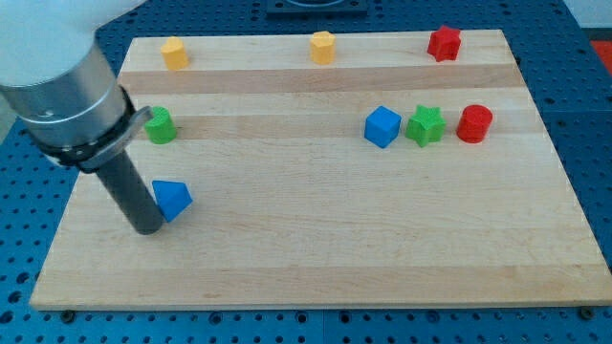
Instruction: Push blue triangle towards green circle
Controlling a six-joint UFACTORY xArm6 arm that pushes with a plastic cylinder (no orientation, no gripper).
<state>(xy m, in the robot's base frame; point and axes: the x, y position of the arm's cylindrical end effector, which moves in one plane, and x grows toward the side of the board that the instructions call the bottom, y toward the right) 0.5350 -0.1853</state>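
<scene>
My tip [146, 227] touches the blue triangle [172, 200] from the view's bottom left. It has no fingers. The green circle [160, 125] sits above, so pushing up sends it there.

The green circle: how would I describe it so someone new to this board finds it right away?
Start at the wooden board and go to its edge at the view's left, about a third of the way down. The green circle sits there, above the blue triangle and my tip. The only other green piece, the green star, is far to the view's right between blue and red blocks.
</scene>
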